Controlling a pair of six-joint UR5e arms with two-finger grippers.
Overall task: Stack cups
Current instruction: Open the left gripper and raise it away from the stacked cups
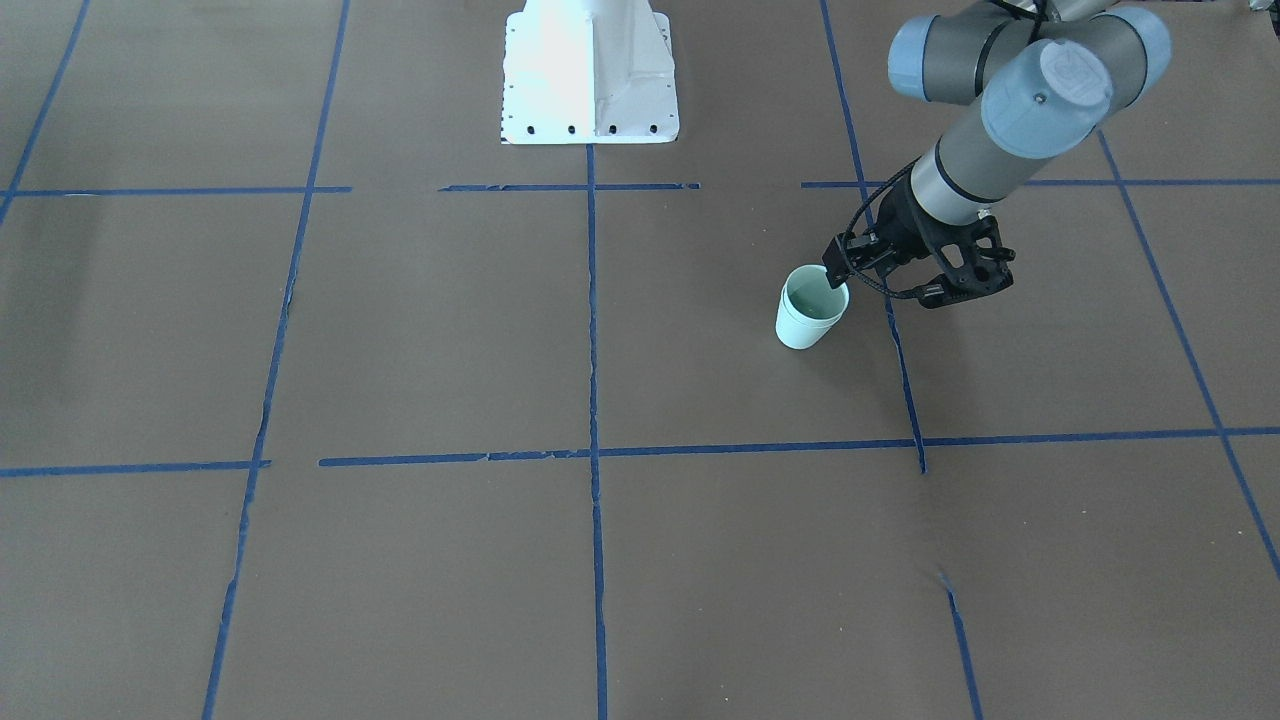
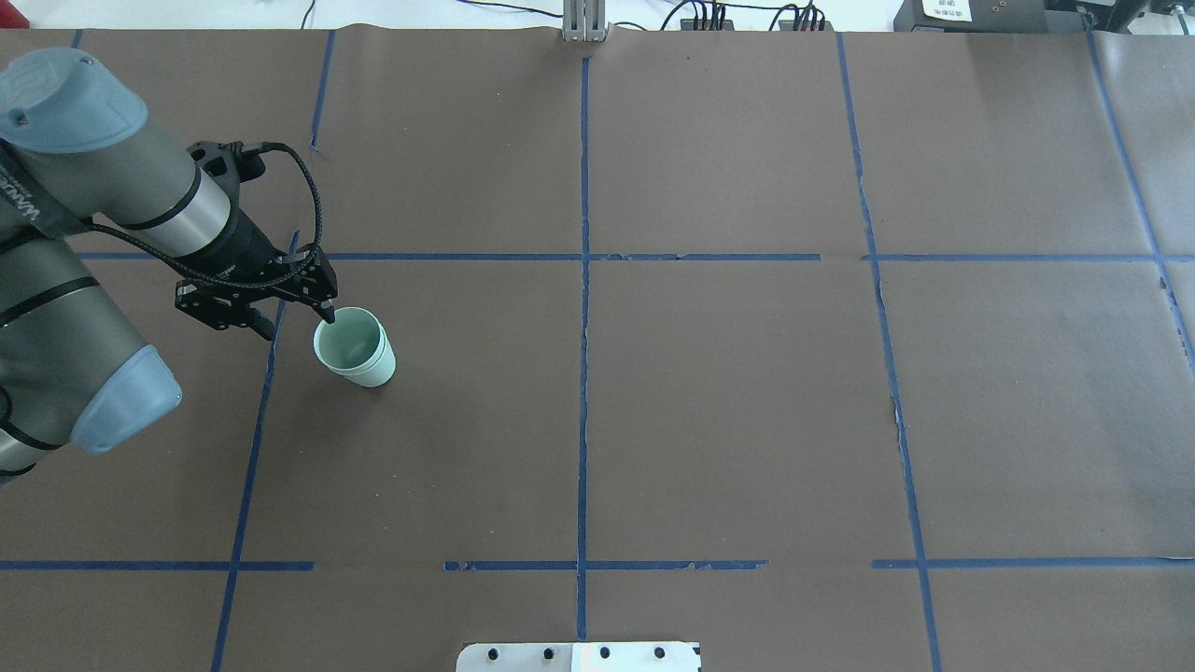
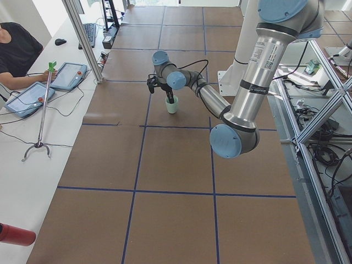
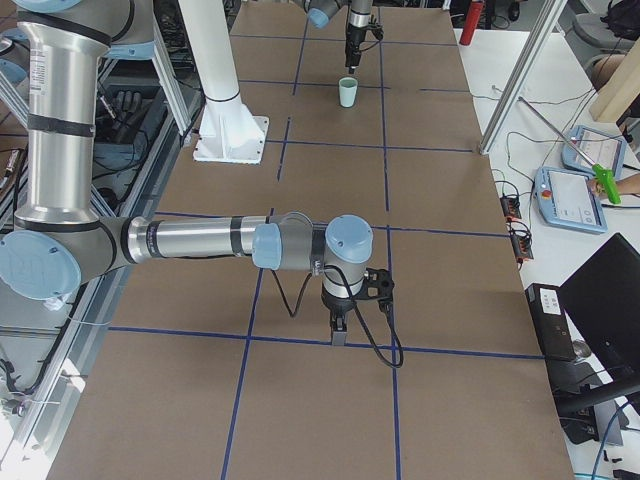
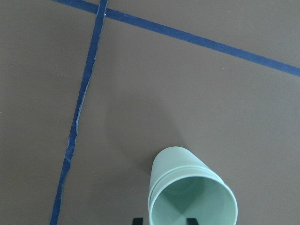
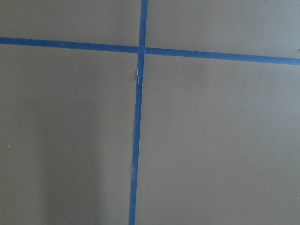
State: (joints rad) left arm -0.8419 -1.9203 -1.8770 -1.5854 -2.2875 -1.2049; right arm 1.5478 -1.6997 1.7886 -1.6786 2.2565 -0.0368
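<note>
Cups (image 5: pixel 180 166) sit nested beneath my left gripper (image 5: pixel 163 220), its parted fingers (image 5: pixel 190 220) straddling the rim, probably to release; whether my right gripper (image 4: pixel 340 338) is parted or closed I cannot tell.

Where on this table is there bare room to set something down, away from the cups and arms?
Free: everything right of the center tape line in the overhead view. Crowded: the left, where the stacked cups stand at the left pincer; the right pincer hangs well above the table, out of that view.

Bright, even light; soft shadows; white base (image 1: pixel 590 80) overexposed.
</note>
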